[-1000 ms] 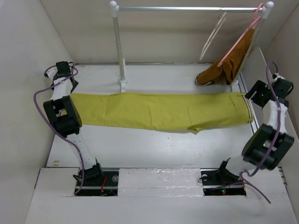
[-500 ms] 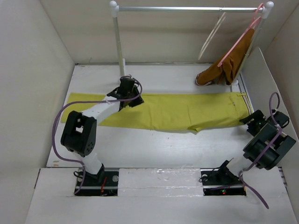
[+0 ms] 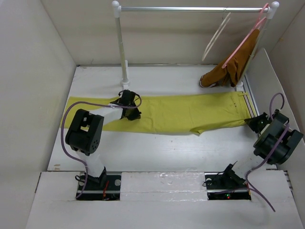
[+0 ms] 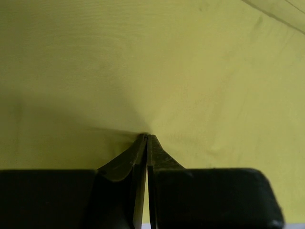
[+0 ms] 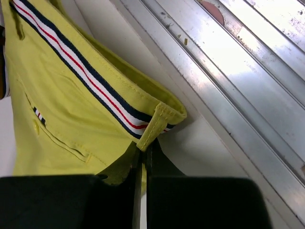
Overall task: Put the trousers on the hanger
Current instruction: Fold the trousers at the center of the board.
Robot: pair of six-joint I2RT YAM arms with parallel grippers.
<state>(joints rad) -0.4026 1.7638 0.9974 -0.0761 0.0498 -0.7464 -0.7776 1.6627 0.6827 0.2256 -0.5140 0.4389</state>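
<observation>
1. Trousers lie flat across the white surface, waistband at 3 o'clock.
2. Our left hand is clenched, pinching a leg's cloth.
3. Our right hand is clenched on the waistband.
4. We see the hanger hanging on the rail at 1 o'clock.

top: overhead, looking down | wrists: close-up on trousers, shared with top
</observation>
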